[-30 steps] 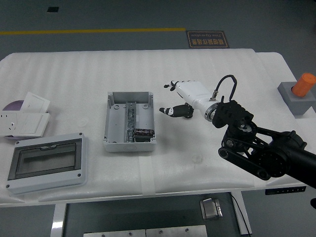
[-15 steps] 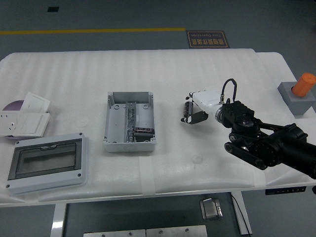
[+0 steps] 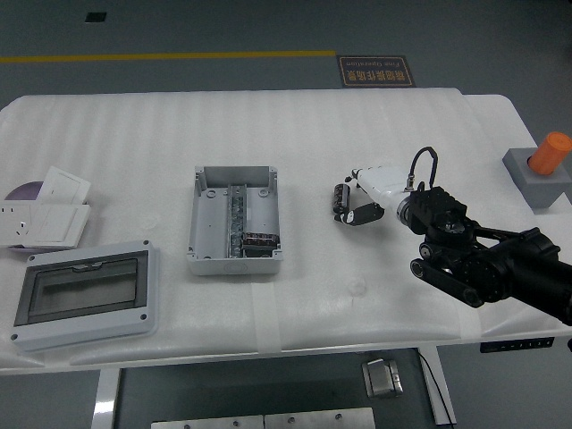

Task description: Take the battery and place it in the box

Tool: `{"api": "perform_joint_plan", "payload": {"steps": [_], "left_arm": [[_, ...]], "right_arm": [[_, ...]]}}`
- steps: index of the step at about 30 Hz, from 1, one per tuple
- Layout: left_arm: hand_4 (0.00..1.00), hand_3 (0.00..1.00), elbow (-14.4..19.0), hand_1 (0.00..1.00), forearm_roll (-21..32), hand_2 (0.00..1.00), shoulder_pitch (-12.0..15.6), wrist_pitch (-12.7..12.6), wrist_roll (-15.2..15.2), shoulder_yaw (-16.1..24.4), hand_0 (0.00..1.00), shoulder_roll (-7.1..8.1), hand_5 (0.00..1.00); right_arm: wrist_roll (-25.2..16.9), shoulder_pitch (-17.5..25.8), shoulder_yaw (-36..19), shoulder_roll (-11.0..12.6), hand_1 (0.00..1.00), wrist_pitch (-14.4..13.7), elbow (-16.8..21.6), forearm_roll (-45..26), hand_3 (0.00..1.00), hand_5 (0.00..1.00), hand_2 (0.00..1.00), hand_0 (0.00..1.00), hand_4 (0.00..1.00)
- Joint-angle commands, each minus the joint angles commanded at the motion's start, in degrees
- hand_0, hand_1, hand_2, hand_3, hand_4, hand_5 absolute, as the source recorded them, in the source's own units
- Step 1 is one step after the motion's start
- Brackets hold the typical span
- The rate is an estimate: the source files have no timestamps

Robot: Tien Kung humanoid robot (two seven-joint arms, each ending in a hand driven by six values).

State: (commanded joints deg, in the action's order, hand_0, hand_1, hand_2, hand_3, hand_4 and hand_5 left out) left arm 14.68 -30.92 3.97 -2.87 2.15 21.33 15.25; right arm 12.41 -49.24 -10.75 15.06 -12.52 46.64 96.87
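The open grey junction box [image 3: 204,255] stands left of the table's middle. A small dark battery [image 3: 259,239] lies to the right of it. My right hand [image 3: 355,206], white with black fingers, hangs over the table to the right of the box, well apart from it. Its fingers [image 3: 340,200] are spread at the battery and hold nothing. The black right arm [image 3: 487,264] comes in from the right edge. The left arm is out of view.
A grey enclosure with a clear lid [image 3: 85,295] sits at the near left. White switch plates [image 3: 49,214] and a purple disc [image 3: 22,190] lie at the far left. A grey block with an orange cylinder [image 3: 541,170] stands at the right edge.
My right hand has drawn back to the right, away from the box, and its spread fingers have come down at the battery. The battery stays outside the box.
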Motion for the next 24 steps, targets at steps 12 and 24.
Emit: {"api": "perform_joint_plan", "payload": {"steps": [12, 24], "left_arm": [[0.718, 0.609, 0.1, 0.661, -0.1, 0.552, 0.2, 0.0, 0.0, -0.1, 0.635, -0.07, 0.472], [0.724, 0.612, 0.1, 0.661, 0.0, 0.553, 0.3, 0.0, 0.0, -0.2, 0.635, -0.19, 0.481]], "right_arm": [[-0.5, 0.1, 0.9, -0.2, 0.598, -0.9, -0.6, -0.1, 0.697, 0.467, 0.632, 0.385, 0.484], [0.2, 1.8, -4.2, 1.9, 0.59, -1.4, 5.5, 2.7, 0.692, 0.479, 0.622, 0.383, 0.466]]}}
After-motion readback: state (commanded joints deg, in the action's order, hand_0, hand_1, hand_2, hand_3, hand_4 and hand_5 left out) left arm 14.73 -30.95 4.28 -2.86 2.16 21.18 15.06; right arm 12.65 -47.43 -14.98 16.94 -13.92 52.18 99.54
